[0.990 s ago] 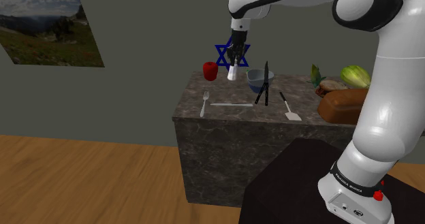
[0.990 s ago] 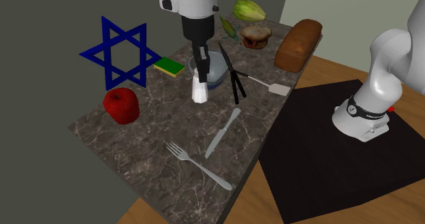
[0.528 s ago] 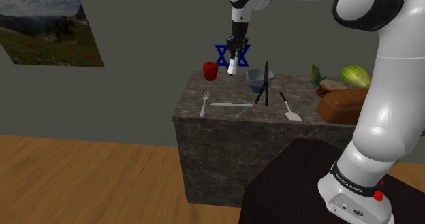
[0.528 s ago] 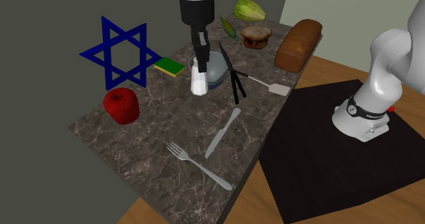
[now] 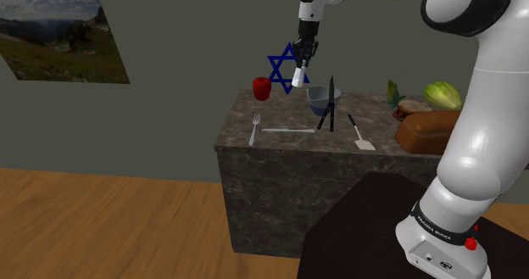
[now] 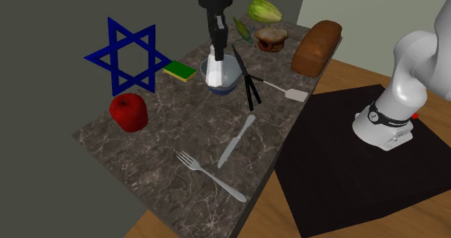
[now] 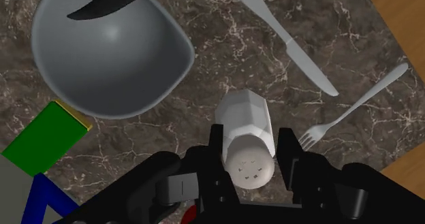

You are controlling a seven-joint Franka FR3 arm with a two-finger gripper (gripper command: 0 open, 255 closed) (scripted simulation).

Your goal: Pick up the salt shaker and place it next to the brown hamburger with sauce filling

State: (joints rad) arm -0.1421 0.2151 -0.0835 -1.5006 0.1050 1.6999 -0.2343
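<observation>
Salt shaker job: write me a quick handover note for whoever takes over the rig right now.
The gripper is shut on the salt shaker, clasping it near its cap.
The salt shaker is white and held in the air above the dark veined counter, close to the grey bowl.
The hamburger sits at the counter's far end in the second exterior view, beside the bread loaf.
Done: the pick-up.
Left: carry the shaker to the hamburger, set it down next to it, release.
</observation>
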